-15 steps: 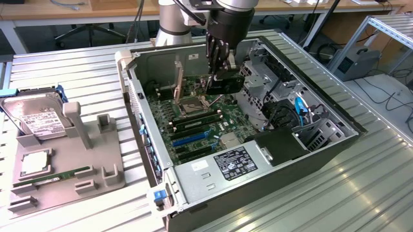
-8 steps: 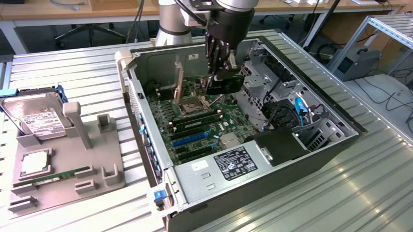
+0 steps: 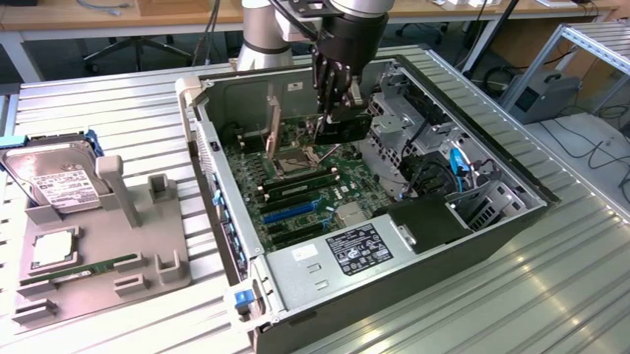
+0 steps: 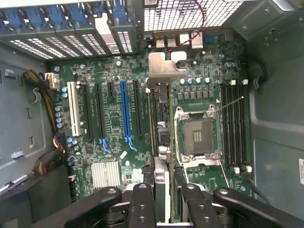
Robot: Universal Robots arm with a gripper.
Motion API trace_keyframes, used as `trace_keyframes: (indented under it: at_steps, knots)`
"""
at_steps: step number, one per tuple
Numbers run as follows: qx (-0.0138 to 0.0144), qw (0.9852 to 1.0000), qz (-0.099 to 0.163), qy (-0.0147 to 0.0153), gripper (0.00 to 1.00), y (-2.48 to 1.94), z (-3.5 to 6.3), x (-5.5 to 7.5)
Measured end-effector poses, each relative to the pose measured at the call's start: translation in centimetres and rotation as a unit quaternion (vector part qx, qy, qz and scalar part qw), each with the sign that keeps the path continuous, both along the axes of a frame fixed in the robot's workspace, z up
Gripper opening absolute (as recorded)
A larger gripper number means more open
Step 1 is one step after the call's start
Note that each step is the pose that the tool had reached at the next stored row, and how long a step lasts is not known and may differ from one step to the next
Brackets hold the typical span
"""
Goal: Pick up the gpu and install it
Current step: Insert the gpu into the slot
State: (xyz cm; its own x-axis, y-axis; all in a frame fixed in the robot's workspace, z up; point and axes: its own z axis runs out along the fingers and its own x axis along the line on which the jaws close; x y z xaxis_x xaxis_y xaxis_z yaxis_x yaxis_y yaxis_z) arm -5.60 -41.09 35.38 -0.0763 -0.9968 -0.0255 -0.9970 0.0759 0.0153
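Note:
The gpu [image 3: 344, 131] is a thin dark card and my gripper [image 3: 335, 103] is shut on it inside the open computer case [image 3: 492, 221]. It hangs upright over the green motherboard [image 3: 295, 177], next to the CPU socket [image 3: 295, 158]. In the wrist view I see the gpu [image 4: 161, 118] edge-on, with its silver bracket [image 4: 164, 69] toward the case's rear slot openings. There my gripper [image 4: 164, 194] has black fingers [image 4: 142, 199] on either side of the card. The card's lower edge lies between the CPU socket [image 4: 197, 135] and the black expansion slots [image 4: 137, 109]. Whether it touches the board I cannot tell.
A blue slot [image 4: 124, 111] and a white slot [image 4: 73, 109] lie farther from the socket. A drive cage and cables [image 3: 433, 169] crowd the case at the exterior view's right. Outside, a grey fixture [image 3: 99, 287] holds a hard drive [image 3: 54, 177], a RAM stick [image 3: 88, 267] and a chip [image 3: 54, 249].

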Motion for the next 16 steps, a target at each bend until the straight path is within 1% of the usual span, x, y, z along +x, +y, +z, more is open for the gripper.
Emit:
trace_keyframes:
  at_steps: [16]
  knots:
    - [0.0000, 0.9997, 0.024, 0.0000, 0.27, 0.00, -0.02, 0.00]
